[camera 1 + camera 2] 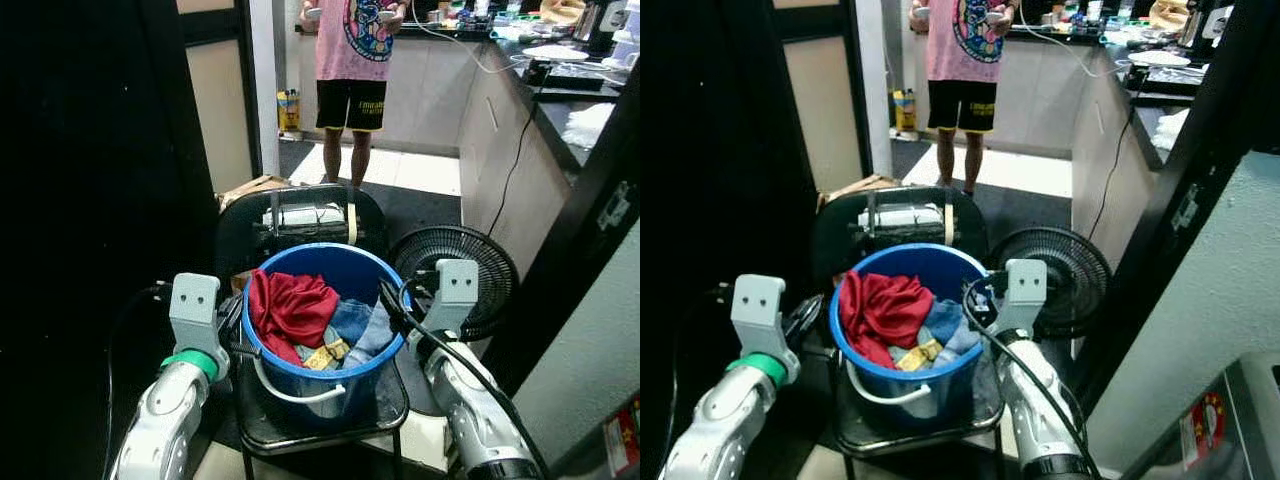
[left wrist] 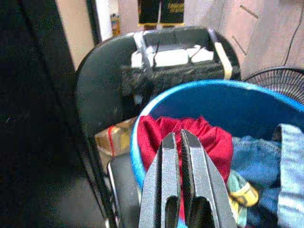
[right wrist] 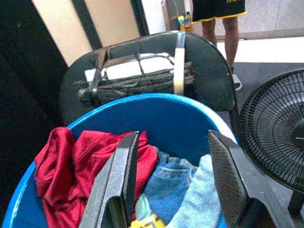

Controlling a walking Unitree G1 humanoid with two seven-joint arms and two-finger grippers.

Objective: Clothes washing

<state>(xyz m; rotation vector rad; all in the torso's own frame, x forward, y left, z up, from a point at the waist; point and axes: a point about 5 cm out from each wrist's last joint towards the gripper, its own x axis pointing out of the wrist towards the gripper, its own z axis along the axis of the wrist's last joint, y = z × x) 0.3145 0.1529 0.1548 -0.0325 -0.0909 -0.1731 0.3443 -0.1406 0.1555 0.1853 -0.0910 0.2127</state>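
Right wrist view looks straight over the near rim of the blue bucket (image 3: pixel 156 107), and the right gripper (image 3: pixel 173 180) has its two black fingers spread wide apart, with denim and a pale blue cloth (image 3: pixel 199 199) in the gap beyond them. The bucket stands on the seat of a black chair (image 1: pixel 300 225), and the clothes lie heaped inside it: a red garment (image 1: pixel 292 308) on the robot's left half, blue jeans (image 1: pixel 352 320) and the pale cloth on its right half, a small yellow scrap (image 1: pixel 325 355) toward the near edge.

From the head camera, the bucket sits between the two wrists, forward of both. The left gripper (image 2: pixel 180 156) has its fingers pressed together, with nothing between them, and points across the near-left rim at the red garment, which lies just ahead of and below its tips. The garment is bunched, so no clear long axis can be read.

Judging from this, each arm is near its own half of the load: the left is closer to the red garment, but only the right is ready to close on cloth. A person (image 1: pixel 355 60) stands well beyond the chair, and a floor fan (image 1: pixel 470 265) stands just beside the bucket on the robot's right.
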